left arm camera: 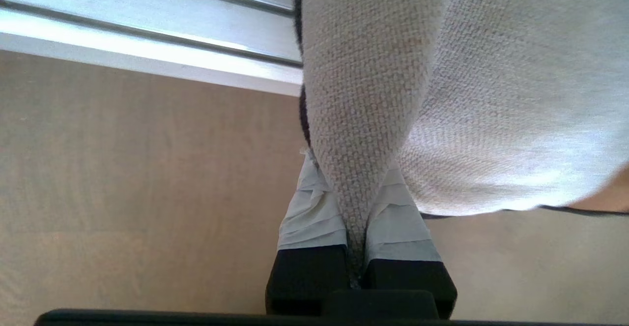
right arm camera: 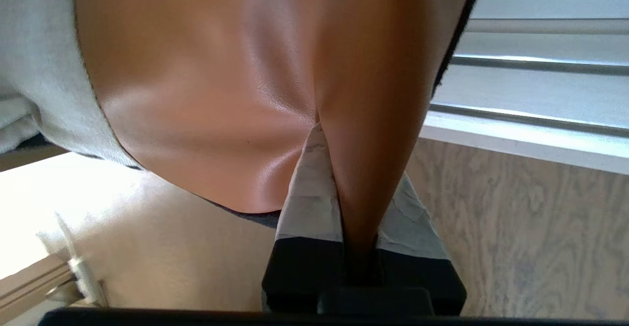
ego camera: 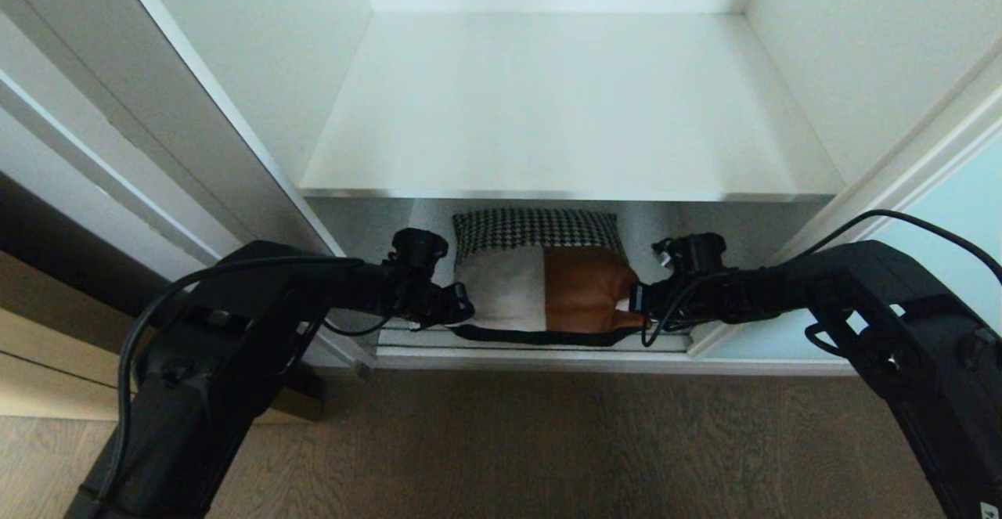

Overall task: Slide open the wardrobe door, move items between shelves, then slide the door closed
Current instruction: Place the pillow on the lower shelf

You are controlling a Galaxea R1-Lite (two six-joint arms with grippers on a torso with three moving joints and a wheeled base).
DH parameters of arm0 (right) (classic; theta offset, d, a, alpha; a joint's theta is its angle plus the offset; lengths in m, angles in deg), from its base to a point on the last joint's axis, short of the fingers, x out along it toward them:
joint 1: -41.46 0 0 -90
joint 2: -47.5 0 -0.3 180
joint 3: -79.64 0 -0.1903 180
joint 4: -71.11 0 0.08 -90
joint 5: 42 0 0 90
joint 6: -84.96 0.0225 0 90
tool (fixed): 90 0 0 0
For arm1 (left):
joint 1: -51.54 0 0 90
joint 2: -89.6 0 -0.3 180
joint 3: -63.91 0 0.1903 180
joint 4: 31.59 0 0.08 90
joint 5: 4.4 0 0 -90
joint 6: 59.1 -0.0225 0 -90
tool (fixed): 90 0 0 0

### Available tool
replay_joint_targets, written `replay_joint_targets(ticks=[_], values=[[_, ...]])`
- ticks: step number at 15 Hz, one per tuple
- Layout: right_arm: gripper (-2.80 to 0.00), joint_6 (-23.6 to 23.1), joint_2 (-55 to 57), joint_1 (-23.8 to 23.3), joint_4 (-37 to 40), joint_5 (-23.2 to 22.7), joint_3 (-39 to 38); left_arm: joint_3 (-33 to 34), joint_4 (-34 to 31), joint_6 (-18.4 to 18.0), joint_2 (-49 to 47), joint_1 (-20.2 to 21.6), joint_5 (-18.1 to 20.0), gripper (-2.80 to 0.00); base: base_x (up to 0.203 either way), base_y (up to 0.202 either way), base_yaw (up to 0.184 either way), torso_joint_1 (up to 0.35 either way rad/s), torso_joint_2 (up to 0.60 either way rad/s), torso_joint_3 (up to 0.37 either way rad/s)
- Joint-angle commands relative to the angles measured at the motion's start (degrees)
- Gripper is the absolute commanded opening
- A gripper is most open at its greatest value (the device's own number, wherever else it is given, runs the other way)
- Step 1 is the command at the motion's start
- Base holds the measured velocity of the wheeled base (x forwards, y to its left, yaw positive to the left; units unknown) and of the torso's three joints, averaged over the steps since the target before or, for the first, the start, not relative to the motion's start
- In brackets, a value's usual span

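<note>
Both tools clamp the soft patchwork cushion (ego camera: 548, 276) at the lower shelf's front edge, left tool (ego camera: 462, 305) on its cream corner, right tool (ego camera: 638, 304) on rust-orange leather, and such thin pinches could slip as it's set in below the broad white upper shelf (ego camera: 548, 112).

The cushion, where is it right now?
In the head view the cushion is at the wardrobe's open front, below the white shelf, between the left gripper on its cream corner and the right gripper on its orange corner.
</note>
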Motion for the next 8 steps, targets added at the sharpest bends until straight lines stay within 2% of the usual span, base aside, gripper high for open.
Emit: replay_joint_targets(ticks=[1, 2, 5, 7, 8], values=[[-2.8, -0.16, 1.94, 0.2, 1.68, 2.19, 1.44, -0.15, 0.13, -0.12, -3.34, 0.18, -4.59, -2.8, 0.0, 0.0, 0.0, 0.0, 0.0, 0.0], [-2.8, -0.95, 2.33, 0.34, 1.85, 2.67, 1.13, -0.15, 1.41, -0.6, -3.83, 0.18, -6.0, -2.8, 0.0, 0.0, 0.0, 0.0, 0.0, 0.0], [-2.8, -2.76, 4.46, 1.75, 2.77, 6.28, 1.66, -0.18, 3.38, -1.4, -3.77, 0.1, -6.6, -2.8, 0.0, 0.0, 0.0, 0.0, 0.0, 0.0], [-2.8, -2.79, 4.95, 2.14, 2.76, 6.89, 2.05, -0.15, 7.43, -2.37, -3.56, 0.1, -8.62, -2.8, 0.0, 0.0, 0.0, 0.0, 0.0, 0.0], [-2.8, -2.86, 5.63, 2.26, 2.5, 7.02, 2.2, -0.15, 10.2, -4.1, -3.52, 0.1, -9.44, -2.8, 0.0, 0.0, 0.0, 0.0, 0.0, 0.0]])
